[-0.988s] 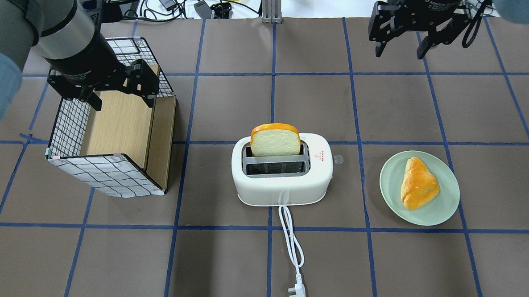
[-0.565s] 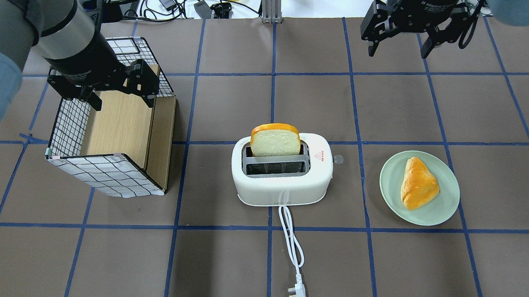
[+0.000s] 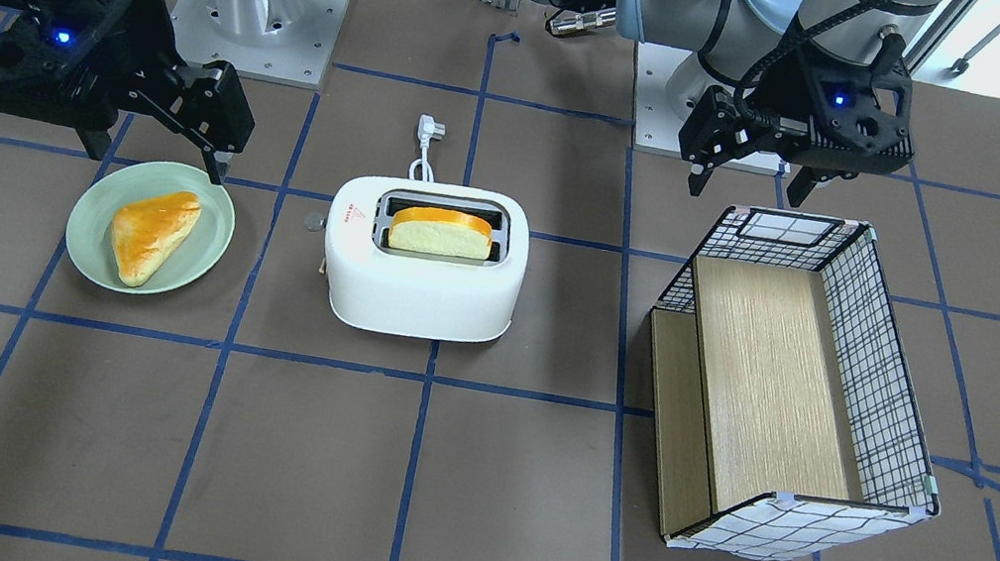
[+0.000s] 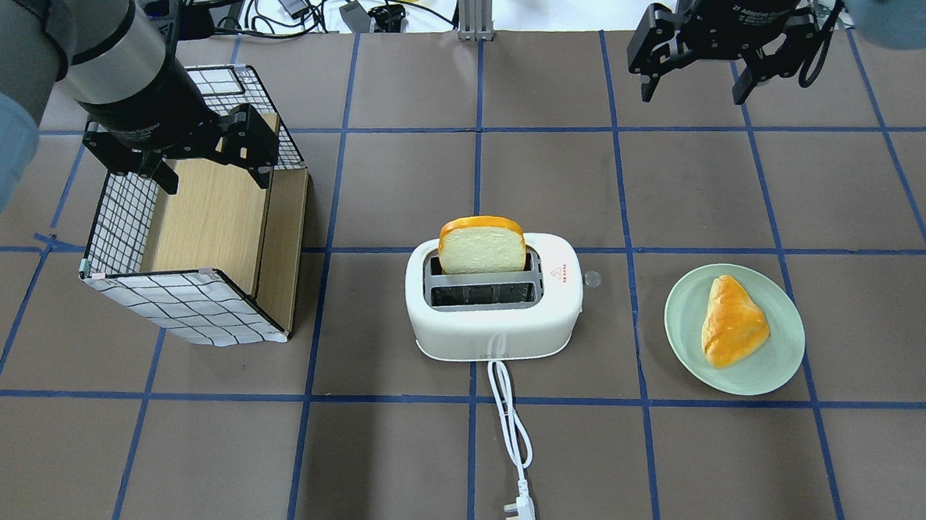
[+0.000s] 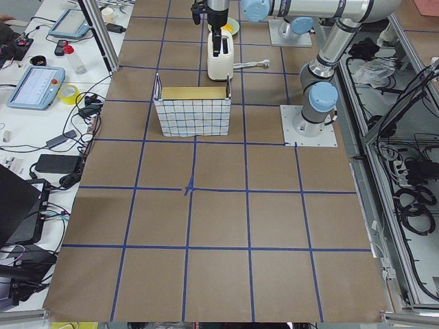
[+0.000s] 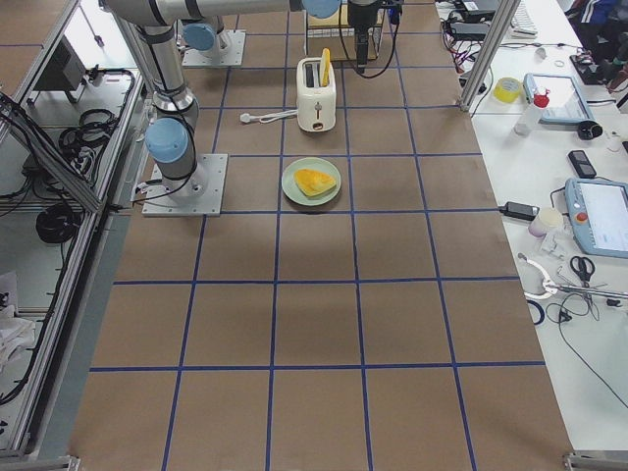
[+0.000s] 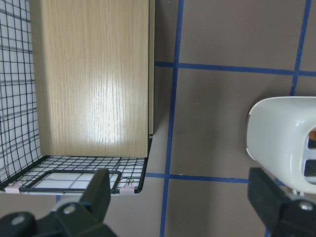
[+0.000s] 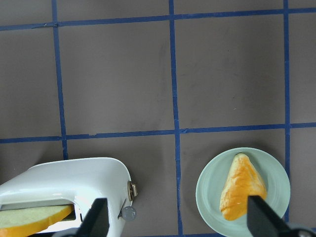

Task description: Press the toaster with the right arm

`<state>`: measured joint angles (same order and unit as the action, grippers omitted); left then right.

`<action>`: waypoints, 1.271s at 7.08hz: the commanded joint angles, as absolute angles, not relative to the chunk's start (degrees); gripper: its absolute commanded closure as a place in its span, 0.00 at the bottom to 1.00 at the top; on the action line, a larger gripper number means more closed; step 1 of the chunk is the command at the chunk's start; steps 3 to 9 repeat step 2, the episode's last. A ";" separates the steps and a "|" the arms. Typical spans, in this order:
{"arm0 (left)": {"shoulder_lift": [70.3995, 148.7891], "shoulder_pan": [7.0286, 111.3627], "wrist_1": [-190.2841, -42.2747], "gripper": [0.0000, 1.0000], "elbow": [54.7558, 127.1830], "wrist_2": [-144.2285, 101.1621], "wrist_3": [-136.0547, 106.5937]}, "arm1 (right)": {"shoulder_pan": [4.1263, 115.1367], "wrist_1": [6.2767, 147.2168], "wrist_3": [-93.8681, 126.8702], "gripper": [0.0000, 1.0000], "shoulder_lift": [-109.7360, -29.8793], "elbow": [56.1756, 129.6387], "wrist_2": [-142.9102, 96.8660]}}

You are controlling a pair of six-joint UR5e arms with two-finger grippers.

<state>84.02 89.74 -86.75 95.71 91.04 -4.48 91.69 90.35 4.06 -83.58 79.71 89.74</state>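
The white toaster (image 4: 491, 324) stands mid-table with a bread slice (image 4: 481, 247) upright in its far slot. Its lever knob (image 4: 592, 280) sticks out on the side toward the plate. It also shows in the front view (image 3: 418, 293) and in the right wrist view (image 8: 74, 180), with the knob (image 8: 129, 213) there too. My right gripper (image 4: 693, 86) is open and empty, high over the table's far right, well away from the toaster; in the front view the right gripper (image 3: 151, 155) hangs by the plate. My left gripper (image 4: 213, 172) is open and empty over the checked box.
A green plate (image 4: 682, 332) with a golden pastry (image 4: 732, 320) lies right of the toaster. The checked wire box (image 4: 195, 307) with wooden panels lies on its side at the left. The toaster's white cord ends in a plug (image 4: 520, 512) near the front edge.
My right gripper has shifted slightly left and toward the table's near edge. The left arm, toaster, bread and plate have not moved.
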 commanded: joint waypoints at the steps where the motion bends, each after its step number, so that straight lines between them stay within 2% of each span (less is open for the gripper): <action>1: 84.02 89.74 -86.75 0.00 95.71 91.05 -4.48 | 92.11 90.35 4.13 0.00 -83.58 79.72 89.74; 9: 84.02 89.74 -86.75 0.00 95.71 91.05 -4.48 | 92.20 90.35 4.13 0.00 -83.58 79.72 89.74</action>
